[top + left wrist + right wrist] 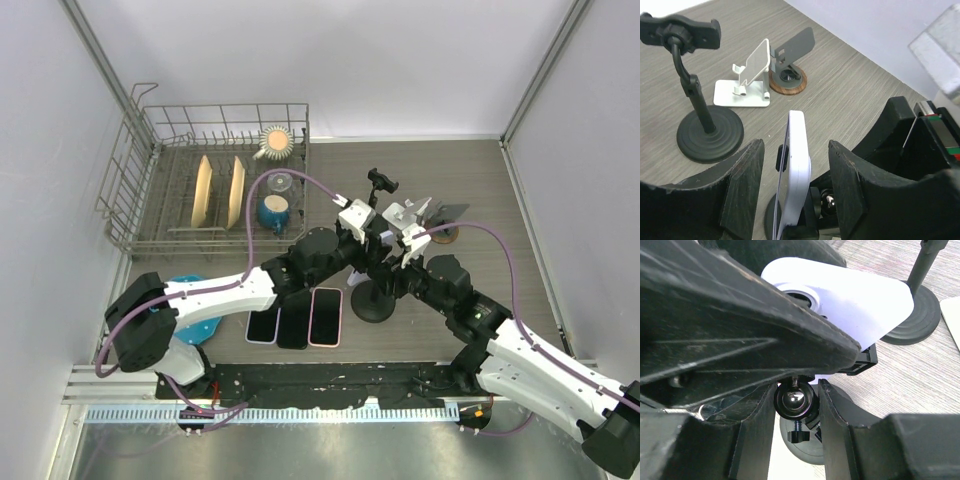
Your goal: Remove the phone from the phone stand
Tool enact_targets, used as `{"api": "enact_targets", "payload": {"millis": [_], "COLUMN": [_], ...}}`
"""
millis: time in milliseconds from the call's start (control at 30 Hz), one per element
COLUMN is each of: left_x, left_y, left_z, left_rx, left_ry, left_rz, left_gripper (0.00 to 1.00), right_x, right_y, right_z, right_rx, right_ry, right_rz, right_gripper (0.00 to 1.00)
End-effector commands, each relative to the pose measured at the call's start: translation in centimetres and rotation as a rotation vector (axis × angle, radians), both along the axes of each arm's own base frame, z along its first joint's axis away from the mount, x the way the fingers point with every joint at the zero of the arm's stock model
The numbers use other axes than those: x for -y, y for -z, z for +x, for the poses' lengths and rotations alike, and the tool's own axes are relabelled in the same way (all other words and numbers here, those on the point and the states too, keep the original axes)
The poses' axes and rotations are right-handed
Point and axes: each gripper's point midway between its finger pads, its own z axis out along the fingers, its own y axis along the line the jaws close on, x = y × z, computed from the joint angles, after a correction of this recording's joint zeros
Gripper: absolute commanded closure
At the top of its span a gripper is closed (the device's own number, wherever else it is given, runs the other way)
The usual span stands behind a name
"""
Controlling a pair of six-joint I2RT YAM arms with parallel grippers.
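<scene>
Straddling the phone from the side, the left gripper had its jaws spread, and its black fingers stood on either side of the handset with a clear gap on each side, touching nothing. The phone, pale lavender-white and seen edge-on from the left wrist, sat upright in the clamp of the phone stand, whose round black base rested around the middle of the table, somewhat toward the near edge.

The right gripper reached in lower down. Its two fingers were pressed against the stand's ball joint under the clamp, pinching it from both sides.

Three other phones lay flat, side by side, just left of the stand's base, close to the near edge. Farther back, toward the far edge, stood a second black stand on a ribbed round base with nothing in its clamp. Beside it were a white folding stand and a dark grey stand on a round wooden base, the last two almost touching.

A wire dish rack filled the far-left corner, holding upright plates and a blue mug. A blue object lay near the near-left corner, partly hidden under the left arm.
</scene>
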Motion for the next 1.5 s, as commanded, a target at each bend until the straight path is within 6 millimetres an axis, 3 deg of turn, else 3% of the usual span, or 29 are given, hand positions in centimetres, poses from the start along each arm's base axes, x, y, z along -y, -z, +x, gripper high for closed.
{"api": "enact_targets", "payload": {"millis": [0,467,633,733,767,833,1167,1267,1467], "left_x": [-0.9,-0.9,-0.1,0.4,0.5,0.8,4.8,5.6,6.1], "left_y": [-3.4,-0.2,1.2,2.2,2.2,2.3,-1.1,-2.4,-2.9], "left_z": [0.1,0.4,0.2,0.0,0.1,0.2,1.0,1.4,2.4], "left_rx": [0.098,0.088,0.075,0.059,0.060,0.058,0.055,0.058,0.065], "left_ry": [-0.005,-0.003,0.042,0.068,0.068,0.067,0.097,0.092,0.056], "left_rz": [-0.043,0.071,0.124,0.142,0.139,0.133,-0.068,-0.132,-0.171], "left_gripper": [0.42,0.52,0.58,0.77,0.95,1.00,1.00,1.00,1.00], "right_x": [-1.0,-0.7,-0.8,-0.9,-1.0,-1.2,-2.9,-3.2,-3.0], "right_y": [1.3,1.4,1.6,1.6,1.7,1.9,2.5,2.7,2.9], "right_z": [-1.8,-1.5,-1.6,-1.6,-1.7,-1.8,-2.9,-3.3,-3.4], "right_rx": [-0.093,-0.091,-0.097,-0.094,-0.097,-0.103,-0.099,-0.092,-0.088], "right_ry": [-0.060,-0.040,-0.051,-0.061,-0.072,-0.085,-0.184,-0.200,-0.195], "right_rz": [0.032,0.015,0.003,0.001,-0.001,-0.010,-0.051,-0.052,-0.058], "right_gripper": [0.99,0.99,0.99,0.99,0.99,0.99,0.99,0.99,0.99]}}
